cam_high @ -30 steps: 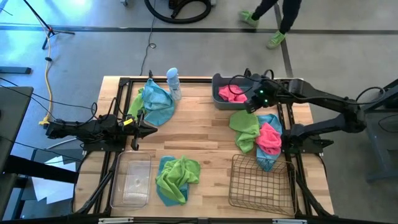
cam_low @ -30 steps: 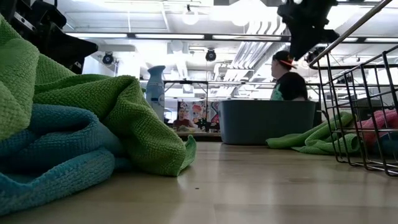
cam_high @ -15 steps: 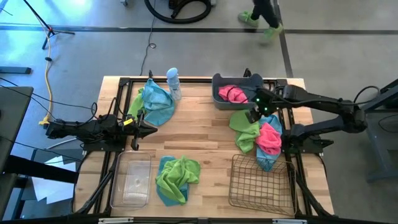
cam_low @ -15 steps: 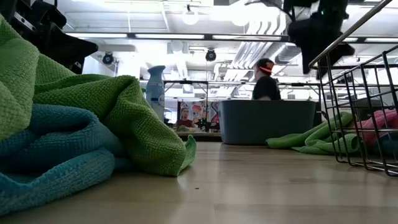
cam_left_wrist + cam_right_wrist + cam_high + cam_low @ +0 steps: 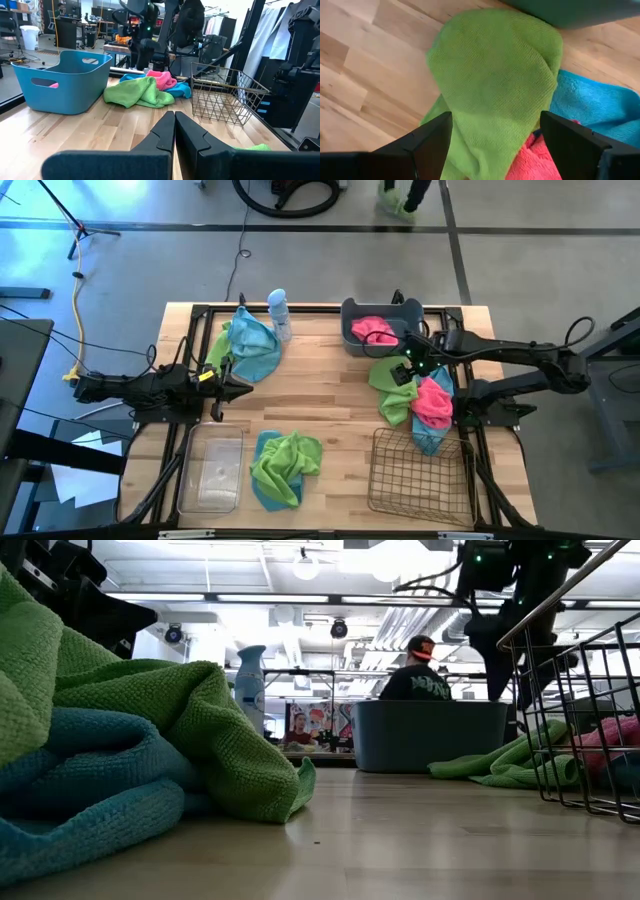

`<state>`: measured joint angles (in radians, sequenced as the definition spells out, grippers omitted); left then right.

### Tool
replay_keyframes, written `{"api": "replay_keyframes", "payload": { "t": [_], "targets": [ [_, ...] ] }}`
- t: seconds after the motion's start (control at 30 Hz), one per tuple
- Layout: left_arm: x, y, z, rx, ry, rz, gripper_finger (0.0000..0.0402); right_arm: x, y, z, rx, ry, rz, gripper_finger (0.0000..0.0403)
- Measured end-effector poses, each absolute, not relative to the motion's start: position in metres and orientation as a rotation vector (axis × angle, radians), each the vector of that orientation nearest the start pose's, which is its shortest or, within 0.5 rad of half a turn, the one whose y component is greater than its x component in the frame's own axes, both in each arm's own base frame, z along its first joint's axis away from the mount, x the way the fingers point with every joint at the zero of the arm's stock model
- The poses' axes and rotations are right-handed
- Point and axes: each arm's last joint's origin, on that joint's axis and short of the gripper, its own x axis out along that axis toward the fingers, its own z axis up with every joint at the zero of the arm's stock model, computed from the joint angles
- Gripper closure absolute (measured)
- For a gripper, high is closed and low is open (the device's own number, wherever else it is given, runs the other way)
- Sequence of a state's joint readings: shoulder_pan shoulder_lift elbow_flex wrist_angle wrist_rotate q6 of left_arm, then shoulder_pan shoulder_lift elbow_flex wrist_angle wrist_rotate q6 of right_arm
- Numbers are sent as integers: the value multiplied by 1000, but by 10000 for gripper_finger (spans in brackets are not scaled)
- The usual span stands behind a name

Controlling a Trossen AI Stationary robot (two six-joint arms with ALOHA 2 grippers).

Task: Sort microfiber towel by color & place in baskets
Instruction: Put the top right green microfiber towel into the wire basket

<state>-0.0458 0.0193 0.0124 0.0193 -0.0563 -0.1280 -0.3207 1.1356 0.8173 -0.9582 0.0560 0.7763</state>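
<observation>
Currently green towel (image 5: 393, 377) lies beside the pink one (image 5: 433, 402) near the table's (image 5: 330, 380) right edge, right gripper (image 5: 404, 368) spread wide above it, left gripper (image 5: 232, 387) closed empty at left edge.

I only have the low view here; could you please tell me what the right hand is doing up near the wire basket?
Observer: The right hand hangs open just above a lime green towel, in the pile beside the tub.
Operator: Thank you. Is anything in that tub?
Observer: Yes, a pink towel lies in it.
Operator: And the left hand?
Observer: The left hand waits shut over the table's left side.
</observation>
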Motion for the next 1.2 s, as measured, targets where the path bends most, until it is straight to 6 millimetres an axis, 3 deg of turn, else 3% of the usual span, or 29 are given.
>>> {"api": "replay_keyframes", "payload": {
  "t": [0.27, 0.6, 1.2],
  "targets": [
    [98, -3, 168, -129, -13, 10, 401, 184, -63, 202, 868, 1095, -859, 105],
    [98, -3, 168, -129, -13, 10, 401, 202, -69, 181, 825, 1137, -836, 105],
    [98, -3, 168, -129, -12, 10, 401, 216, -73, 142, 767, 1328, -826, 113]
  ]
}}
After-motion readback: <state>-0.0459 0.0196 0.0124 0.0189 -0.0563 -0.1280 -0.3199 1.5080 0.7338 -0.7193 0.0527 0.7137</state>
